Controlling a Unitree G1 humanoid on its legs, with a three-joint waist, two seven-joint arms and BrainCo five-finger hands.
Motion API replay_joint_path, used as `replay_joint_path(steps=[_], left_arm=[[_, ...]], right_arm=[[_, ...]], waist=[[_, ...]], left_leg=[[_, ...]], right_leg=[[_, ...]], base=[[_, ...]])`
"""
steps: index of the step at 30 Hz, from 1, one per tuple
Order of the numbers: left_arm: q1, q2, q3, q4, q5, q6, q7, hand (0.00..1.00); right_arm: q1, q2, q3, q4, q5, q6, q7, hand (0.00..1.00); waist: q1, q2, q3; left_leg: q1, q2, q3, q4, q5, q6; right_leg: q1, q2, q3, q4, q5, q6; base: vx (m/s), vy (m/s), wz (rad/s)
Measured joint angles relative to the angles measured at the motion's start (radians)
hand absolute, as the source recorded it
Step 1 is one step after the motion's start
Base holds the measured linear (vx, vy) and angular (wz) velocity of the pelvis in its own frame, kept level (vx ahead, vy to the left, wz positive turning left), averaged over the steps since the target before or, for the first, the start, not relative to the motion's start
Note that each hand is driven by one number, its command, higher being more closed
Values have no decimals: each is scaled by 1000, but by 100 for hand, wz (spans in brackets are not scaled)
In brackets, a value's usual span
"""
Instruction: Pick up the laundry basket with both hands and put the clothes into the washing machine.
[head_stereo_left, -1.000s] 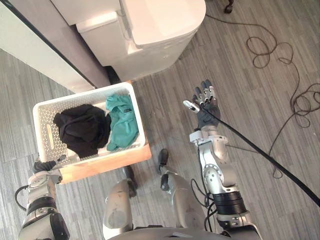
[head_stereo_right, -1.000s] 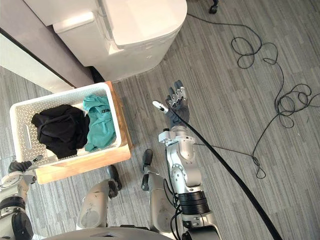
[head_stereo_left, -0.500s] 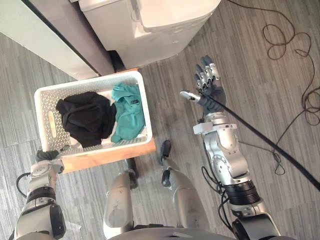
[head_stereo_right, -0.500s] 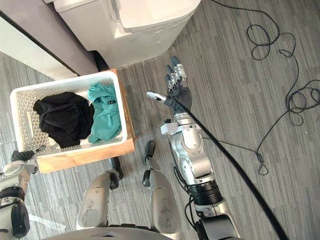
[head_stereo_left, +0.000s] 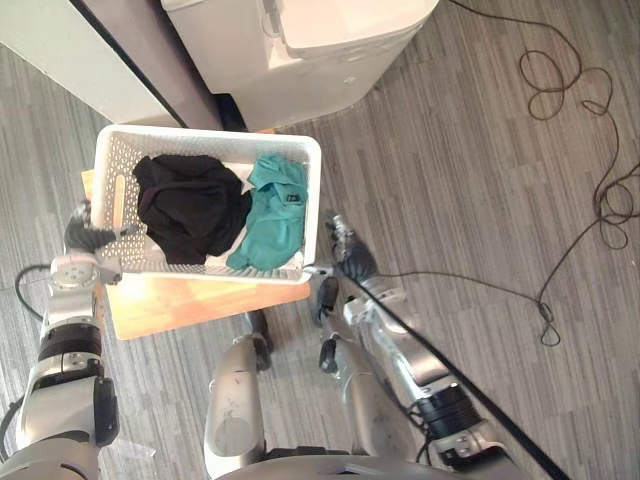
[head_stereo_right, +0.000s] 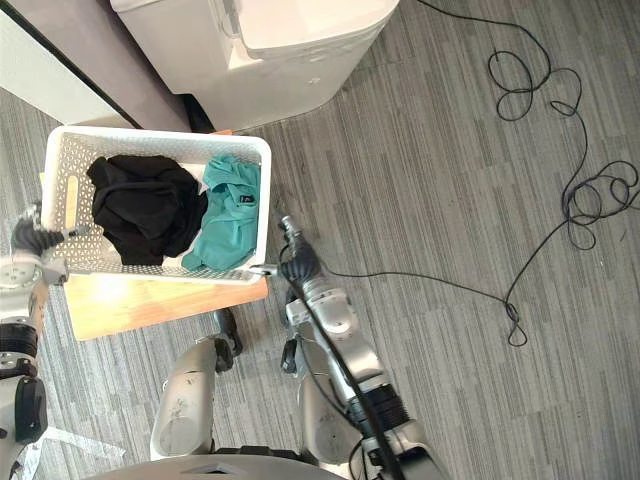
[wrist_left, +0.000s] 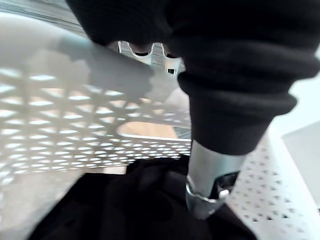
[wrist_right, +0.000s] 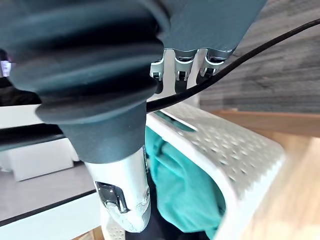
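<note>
Left hand (head_stereo_left: 85, 235) is open around the left end of the white perforated plastic laundry basket (head_stereo_left: 205, 133). Its fingers (wrist_left: 145, 50) are lying outside the wall and its thumb inside, with the wall between them. Right hand (head_stereo_left: 352, 258) is doing the same at the right end, with fingers (wrist_right: 180, 67) outside, thumb inside and the rim between them.

The basket is holding a crumpled black garment (head_stereo_left: 190, 205) beside a teal garment (head_stereo_left: 278, 215), just in front of the white washing machine (head_stereo_left: 330, 50). It is overhanging the right end of the pale wooden tabletop (head_stereo_left: 180, 300).

Half a second ago the right hand was hanging spread over the floor, well apart from the basket, and the basket was sitting squarely on the tabletop.
</note>
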Motion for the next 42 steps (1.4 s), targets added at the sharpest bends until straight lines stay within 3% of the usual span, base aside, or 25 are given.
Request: replay_joint_path(steps=[6,11,19,30,34,38,42], left_arm=[[4,-17,1,-103,21,16,23,0],[8,-47,11,-158,39,22,63,0],[9,-65,10,-205,58,33,64,0],[57,-151,15,-378,151,99,81,0],[71,-168,39,-420,204,138,39,0],[74,-167,51,-473,270,182,-37,0],[75,-167,52,-502,295,204,-80,0]], right_arm=[[-21,108,-16,45,56,3,-13,0],[-38,112,-40,45,89,3,-46,0],[-71,112,-81,44,97,3,-51,0],[-145,74,-245,40,-7,49,-73,0],[-164,62,-262,40,-65,85,-60,0],[-249,34,-271,44,-116,146,14,0],[-336,37,-271,88,-120,176,72,0]], waist=[[8,1,12],[24,2,12],[30,1,12],[49,1,12],[46,1,11],[49,1,11],[50,1,11]], left_leg=[[-12,14,2,22,-10,-3],[-34,15,5,31,-11,-3],[-58,15,-1,38,-13,1],[-72,19,-7,57,-14,2],[-76,19,-5,59,-14,3],[-88,19,-3,65,-15,3],[-92,19,-1,68,-16,7]], right_leg=[[-5,11,3,-3,1,0],[-27,12,6,-2,6,-3],[-26,13,5,-37,33,7],[-24,16,4,-49,49,7],[-27,16,5,-49,49,7],[-34,16,6,-58,56,4],[-34,16,8,-66,63,4]], base=[[16,-4,-3],[41,-8,-3],[15,-1,1],[0,0,0],[9,-5,-1],[27,-13,0],[32,-6,-1]])
